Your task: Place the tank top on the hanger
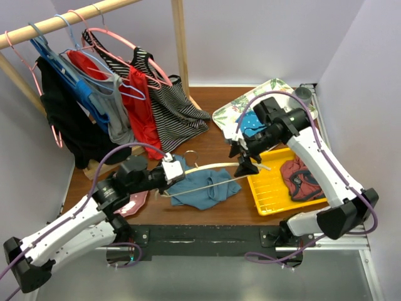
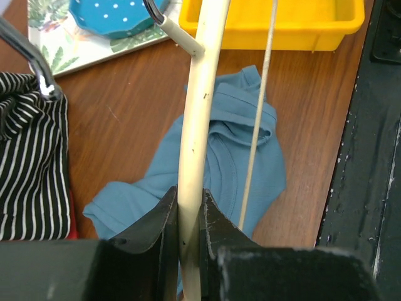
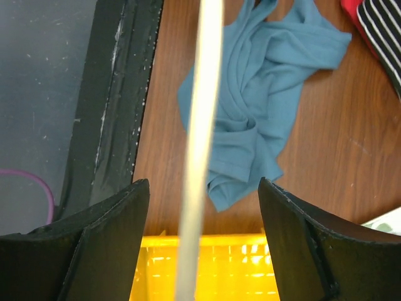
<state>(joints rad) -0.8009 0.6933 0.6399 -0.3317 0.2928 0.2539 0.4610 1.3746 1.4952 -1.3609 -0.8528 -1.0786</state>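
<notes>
The teal-blue tank top (image 1: 202, 188) lies crumpled on the wooden table, near the front middle. The cream hanger (image 1: 213, 166) is held roughly level well above it, hook pointing away. My left gripper (image 1: 178, 170) is shut on the hanger's left arm; the wrist view shows the arm (image 2: 194, 138) clamped between both fingers (image 2: 188, 197), with the tank top (image 2: 225, 169) below. My right gripper (image 1: 245, 164) is open at the hanger's right end. In its wrist view the hanger arm (image 3: 203, 125) runs between the wide jaws (image 3: 203, 185) without touching them, above the tank top (image 3: 263, 94).
A yellow tray (image 1: 272, 191) at the right holds a dark red garment (image 1: 301, 179). A floral tray (image 1: 229, 113) with a blue dotted dish (image 1: 252, 122) sits behind. Clothes on pink and blue hangers (image 1: 113, 94) hang from a wooden rail at the back left. A pink plate (image 1: 135, 204) lies front left.
</notes>
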